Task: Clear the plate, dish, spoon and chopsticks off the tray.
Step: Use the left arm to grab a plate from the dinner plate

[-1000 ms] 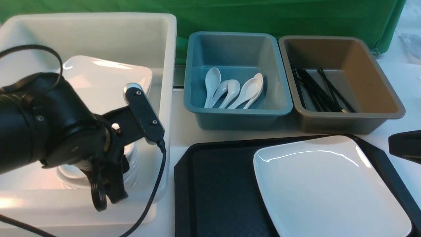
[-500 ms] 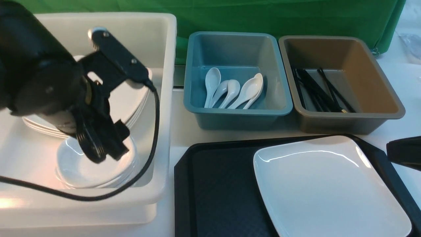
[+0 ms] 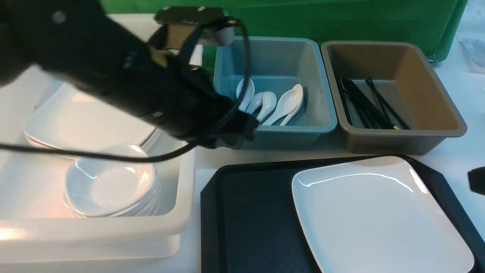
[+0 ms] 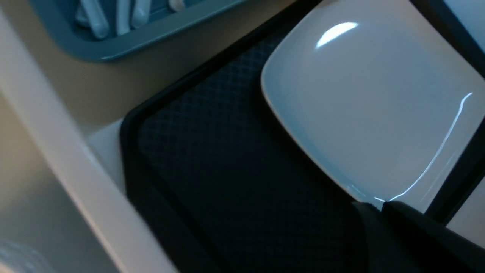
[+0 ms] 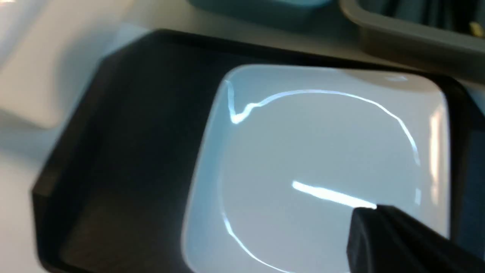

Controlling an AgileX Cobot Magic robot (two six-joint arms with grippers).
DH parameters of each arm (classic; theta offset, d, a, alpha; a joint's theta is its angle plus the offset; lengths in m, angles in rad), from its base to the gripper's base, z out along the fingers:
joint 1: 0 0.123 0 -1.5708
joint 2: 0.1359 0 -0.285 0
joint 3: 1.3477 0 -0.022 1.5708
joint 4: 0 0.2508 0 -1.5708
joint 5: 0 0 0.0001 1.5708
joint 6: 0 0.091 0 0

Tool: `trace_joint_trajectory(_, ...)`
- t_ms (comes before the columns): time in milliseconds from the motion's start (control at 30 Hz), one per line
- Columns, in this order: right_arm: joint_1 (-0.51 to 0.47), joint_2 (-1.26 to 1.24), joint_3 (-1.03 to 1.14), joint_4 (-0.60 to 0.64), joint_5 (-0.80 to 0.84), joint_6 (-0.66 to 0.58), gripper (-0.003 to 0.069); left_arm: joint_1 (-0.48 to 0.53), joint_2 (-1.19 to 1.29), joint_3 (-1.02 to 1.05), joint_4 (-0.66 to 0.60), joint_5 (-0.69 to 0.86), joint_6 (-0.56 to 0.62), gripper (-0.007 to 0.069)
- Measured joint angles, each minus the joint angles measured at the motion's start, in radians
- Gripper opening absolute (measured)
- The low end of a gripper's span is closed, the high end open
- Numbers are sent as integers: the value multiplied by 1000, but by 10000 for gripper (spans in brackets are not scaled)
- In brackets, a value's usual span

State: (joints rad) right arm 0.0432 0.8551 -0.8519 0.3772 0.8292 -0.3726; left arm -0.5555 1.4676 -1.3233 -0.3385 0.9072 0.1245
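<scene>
The white plate (image 3: pixel 379 212) lies on the right half of the black tray (image 3: pixel 250 220). A stack of small white dishes (image 3: pixel 110 185) sits in the white tub (image 3: pixel 182 223), and none is held. Several white spoons (image 3: pixel 273 104) lie in the blue tub (image 3: pixel 273 129), and black chopsticks (image 3: pixel 367 106) in the brown tub (image 3: pixel 401 140). My left gripper (image 3: pixel 244 132) hangs over the blue tub's front left corner, just behind the tray. In its wrist view the left gripper (image 4: pixel 380 206) is shut and empty. My right gripper (image 5: pixel 373 212) is shut and empty over the plate (image 5: pixel 322 159).
Large white plates (image 3: pixel 87 117) are stacked at the back of the white tub. The left arm and its cable (image 3: pixel 113 157) cross above that tub. A green cloth (image 3: pixel 322 19) hangs behind the tubs. The right gripper (image 3: pixel 477 180) shows only at the frame's right edge.
The left arm rose out of the white tub and swung right to the tray's back edge, its jaws closing empty. The right gripper drew back towards the right edge.
</scene>
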Motion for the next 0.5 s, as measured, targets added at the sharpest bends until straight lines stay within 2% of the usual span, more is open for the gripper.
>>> trace_joint_trajectory(167, 0, 0, 0, -43, 15, 42, 22, -63, 148, -110, 31, 61, 16, 7)
trace_joint_trajectory(333, 0, 0, 0, -43, 18, 56, 22, -97, 268, -210, 41, 69, 10, 55)
trace_joint_trajectory(433, 0, 0, 0, -42, 23, 64, 22, -111, 350, -286, 56, 74, 10, 137)
trace_joint_trajectory(500, 0, 0, 0, -41, 27, 66, 22, -120, 416, -338, 67, 84, 10, 242)
